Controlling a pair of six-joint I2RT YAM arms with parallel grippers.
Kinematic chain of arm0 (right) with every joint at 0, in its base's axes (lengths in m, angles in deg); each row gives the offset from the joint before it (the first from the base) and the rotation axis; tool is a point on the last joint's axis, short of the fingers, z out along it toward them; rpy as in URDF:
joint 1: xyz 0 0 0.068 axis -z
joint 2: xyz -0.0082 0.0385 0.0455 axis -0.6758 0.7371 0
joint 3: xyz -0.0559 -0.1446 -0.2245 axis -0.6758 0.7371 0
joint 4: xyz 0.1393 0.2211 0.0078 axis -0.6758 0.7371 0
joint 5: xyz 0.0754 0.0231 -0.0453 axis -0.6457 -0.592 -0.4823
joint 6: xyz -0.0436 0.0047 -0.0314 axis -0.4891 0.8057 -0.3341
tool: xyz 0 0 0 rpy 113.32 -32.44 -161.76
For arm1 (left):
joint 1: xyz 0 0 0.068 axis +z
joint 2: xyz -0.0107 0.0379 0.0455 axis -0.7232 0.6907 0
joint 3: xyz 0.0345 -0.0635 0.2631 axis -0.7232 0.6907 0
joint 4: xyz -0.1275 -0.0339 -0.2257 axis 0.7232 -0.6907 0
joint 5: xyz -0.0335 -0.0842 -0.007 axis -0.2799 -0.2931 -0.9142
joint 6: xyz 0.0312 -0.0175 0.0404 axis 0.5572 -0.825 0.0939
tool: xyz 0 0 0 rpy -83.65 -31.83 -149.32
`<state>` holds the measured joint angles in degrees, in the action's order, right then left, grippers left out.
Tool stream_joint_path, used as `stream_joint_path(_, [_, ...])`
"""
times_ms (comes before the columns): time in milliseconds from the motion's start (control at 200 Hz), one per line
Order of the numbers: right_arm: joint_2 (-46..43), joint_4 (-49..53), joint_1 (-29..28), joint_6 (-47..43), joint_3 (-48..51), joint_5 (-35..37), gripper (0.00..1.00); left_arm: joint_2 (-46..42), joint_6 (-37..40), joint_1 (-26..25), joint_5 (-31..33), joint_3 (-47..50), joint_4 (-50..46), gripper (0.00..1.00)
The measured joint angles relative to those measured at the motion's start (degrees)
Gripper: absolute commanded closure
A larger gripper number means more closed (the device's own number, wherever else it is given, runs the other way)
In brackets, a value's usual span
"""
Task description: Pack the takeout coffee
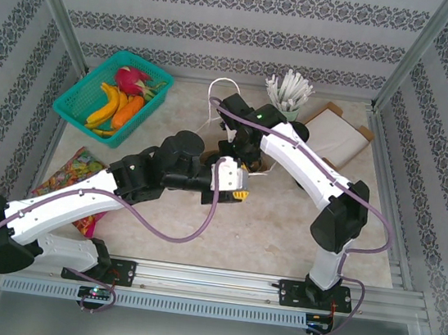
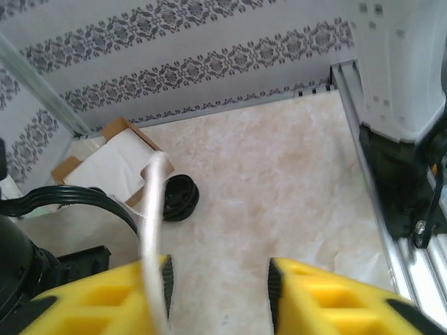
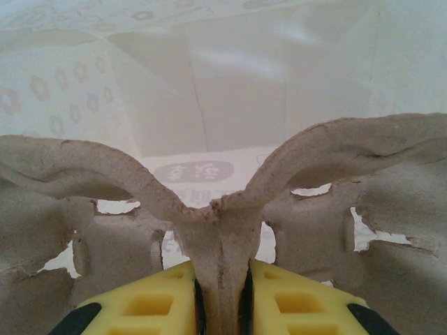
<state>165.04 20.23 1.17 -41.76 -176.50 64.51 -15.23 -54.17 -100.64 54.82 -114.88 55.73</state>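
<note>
Clamping 1 pulp tray (image 3: pixel 349 160): right tool (image 3: pixel 222 301)

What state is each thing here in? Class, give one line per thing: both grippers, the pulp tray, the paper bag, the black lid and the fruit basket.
pulp tray: held by its middle ridge, in the opening of the paper bag.
paper bag: open.
right gripper: shut on the pulp tray.
left gripper: open, the bag handle against one finger.
black lid: lying on the table, no cup visible under it.
fruit basket: holding fruit.
</note>
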Motion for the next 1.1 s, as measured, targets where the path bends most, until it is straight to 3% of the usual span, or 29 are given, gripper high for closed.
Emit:
stream_joint_path(90, [0.52,0.11,0.0,0.46,-0.15,0.02,0.77,-0.02,-0.31,-0.07,0.02,-0.52,-0.02,0.91])
stream_joint_path(240, [1.6,0.22,0.0,1.33,-0.2,0.02,0.76,-0.04,-1.03,-0.07,0.26,-1.68,-0.09,1.0])
stream_joint_path(714, [4.17,-1.18,-0.04,3.04,0.07,1.44,0.77,-0.57,-2.8,-0.07,1.09,-2.01,-0.04,1.0])
stream_joint_path(1099, [4.17,-6.86,-0.57,3.15,6.75,4.17,0.77,-1.03,-6.64,-0.04,3.32,-3.15,-0.02,0.94])
